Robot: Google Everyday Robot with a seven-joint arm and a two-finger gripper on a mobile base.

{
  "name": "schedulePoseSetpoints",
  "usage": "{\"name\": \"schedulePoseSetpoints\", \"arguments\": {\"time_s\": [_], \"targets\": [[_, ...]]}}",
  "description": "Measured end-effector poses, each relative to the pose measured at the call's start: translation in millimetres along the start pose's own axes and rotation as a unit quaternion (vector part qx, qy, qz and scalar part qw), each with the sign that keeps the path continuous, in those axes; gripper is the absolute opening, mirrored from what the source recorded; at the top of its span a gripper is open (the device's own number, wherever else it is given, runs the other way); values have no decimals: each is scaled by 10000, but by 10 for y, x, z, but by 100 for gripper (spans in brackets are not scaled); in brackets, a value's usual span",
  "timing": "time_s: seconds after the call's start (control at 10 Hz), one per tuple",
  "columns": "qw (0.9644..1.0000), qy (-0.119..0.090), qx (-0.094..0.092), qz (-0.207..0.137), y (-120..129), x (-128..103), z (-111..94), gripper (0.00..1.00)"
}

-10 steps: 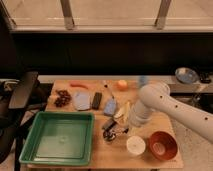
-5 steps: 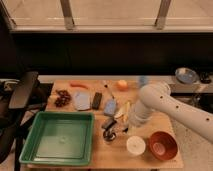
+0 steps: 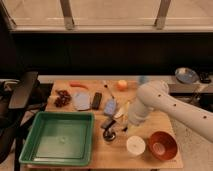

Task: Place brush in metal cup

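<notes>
The white arm (image 3: pixel 165 107) reaches in from the right edge and bends down over the middle of the wooden worktop (image 3: pixel 112 152). Its hand (image 3: pixel 121 129) sits low beside the white arm housing, just right of the metal cup (image 3: pixel 109 134); whether the hand is clenched or released cannot be told.

The metal cup stands near the right rim of the green tray (image 3: pixel 59 137), not touching it. A dark shape, apparently the brush (image 3: pixel 107 123), lies at or just over the cup's top; whether it is inside the cup or only above it cannot be told.

Around the cup:
- white cup (image 3: pixel 135 145) to the lower right, near the front edge
- red-orange bowl (image 3: pixel 162 144) just right of the white cup
- light-blue pad with a thin handle (image 3: pixel 110 105) behind the cup
- flat black block (image 3: pixel 96 100) left of the pad
- pale grey-blue flat item (image 3: pixel 82 99) beside the block
- dark reddish cluster (image 3: pixel 62 97) at far left
- orange carrot-like piece (image 3: pixel 78 85) at back left
- orange round fruit (image 3: pixel 122 85) at back centre

The arm's bulk hides the worktop further back and to the right of the cup. A grey dish (image 3: pixel 186 75) sits off the worktop at the far right.
</notes>
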Motion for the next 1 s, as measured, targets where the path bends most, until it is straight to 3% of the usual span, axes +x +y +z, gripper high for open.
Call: {"name": "schedulePoseSetpoints", "arguments": {"time_s": [0.3,1.0], "targets": [[9991,-76,-164,-392,-229,-232,142,6],[9967,-211,-401,-672,-225,-97,329,6]]}}
